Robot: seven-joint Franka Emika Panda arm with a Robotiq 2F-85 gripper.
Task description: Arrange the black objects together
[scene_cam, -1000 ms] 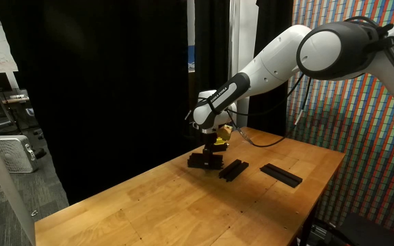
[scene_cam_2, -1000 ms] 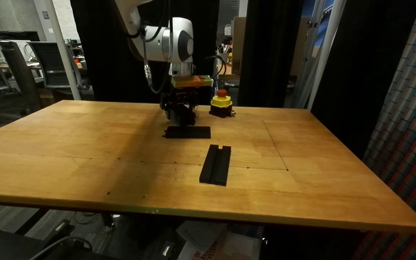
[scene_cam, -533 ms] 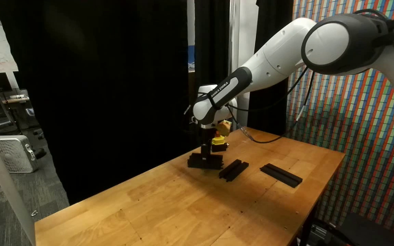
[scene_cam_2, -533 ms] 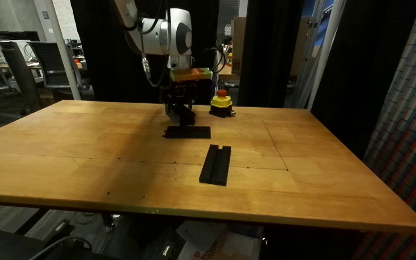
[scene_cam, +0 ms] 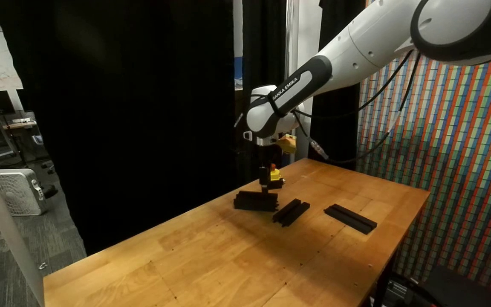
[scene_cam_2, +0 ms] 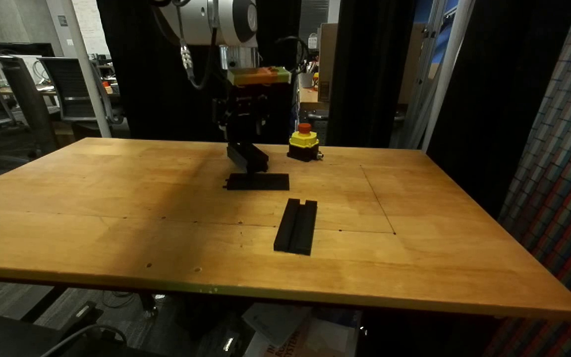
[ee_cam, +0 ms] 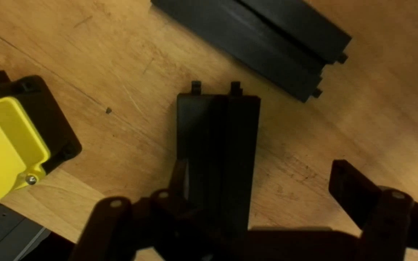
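Note:
Three black objects, each a grooved bar, lie on the wooden table. The bar nearest my gripper [scene_cam: 264, 188] is the far black bar [scene_cam: 256, 201]; beside it lies the middle black bar [scene_cam: 291, 212], and farther off the third black bar [scene_cam: 350, 218]. In the wrist view my gripper [ee_cam: 261, 165] stands open above the far bar [ee_cam: 218, 134], its left finger overlapping that bar's edge and nothing gripped. A narrow strip of wood separates that bar's pegged end from the middle bar [ee_cam: 267, 43]. The lower end of the far bar is hidden by the gripper.
A yellow box with a red button [scene_cam_2: 304, 141] stands behind the bars, and shows at the left of the wrist view as a yellow case [ee_cam: 9, 145]. Dark curtains [scene_cam: 143, 106] hang beyond the table's far edge. A cable [scene_cam: 356, 157] loops under the arm.
My gripper has risen away from the far bar, and the arm has lifted with it. All three black bars have stayed where they were.

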